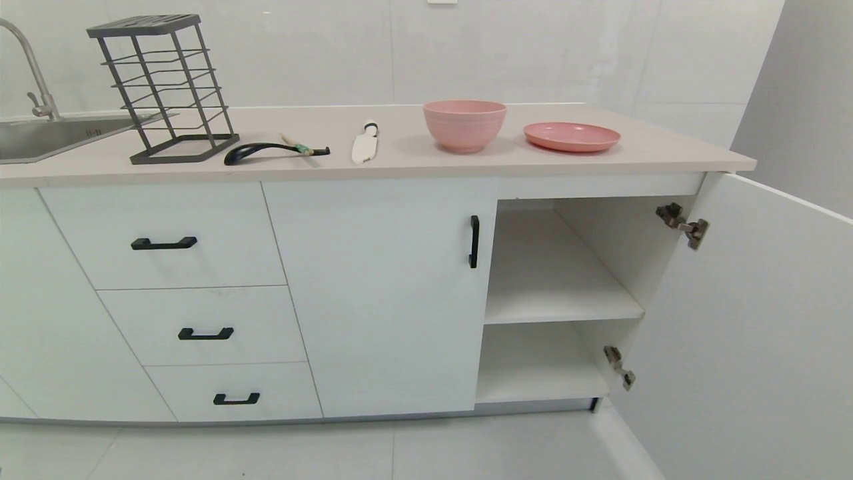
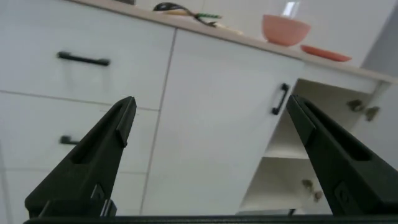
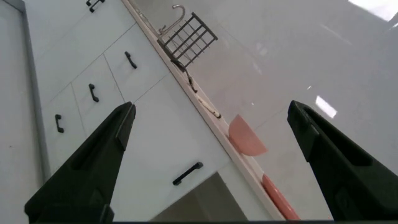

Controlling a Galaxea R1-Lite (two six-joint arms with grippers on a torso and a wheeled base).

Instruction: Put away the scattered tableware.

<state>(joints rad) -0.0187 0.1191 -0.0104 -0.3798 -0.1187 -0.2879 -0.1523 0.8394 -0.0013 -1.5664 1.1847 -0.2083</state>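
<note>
Open cabinet door (image 1: 753, 320), pink bowl (image 1: 464, 124), plate (image 1: 572, 136), wire rack (image 1: 163, 87)

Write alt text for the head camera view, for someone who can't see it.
A countertop holds, left to right, a black wire rack, black ladle, white knife, pink bowl and pink plate. Below the plate, a cabinet door stands open, showing two shelves. A sink sits at the far left.

Sink (image 1: 46, 137), faucet (image 1: 28, 61), three black-handled drawers (image 1: 200, 313)
</note>
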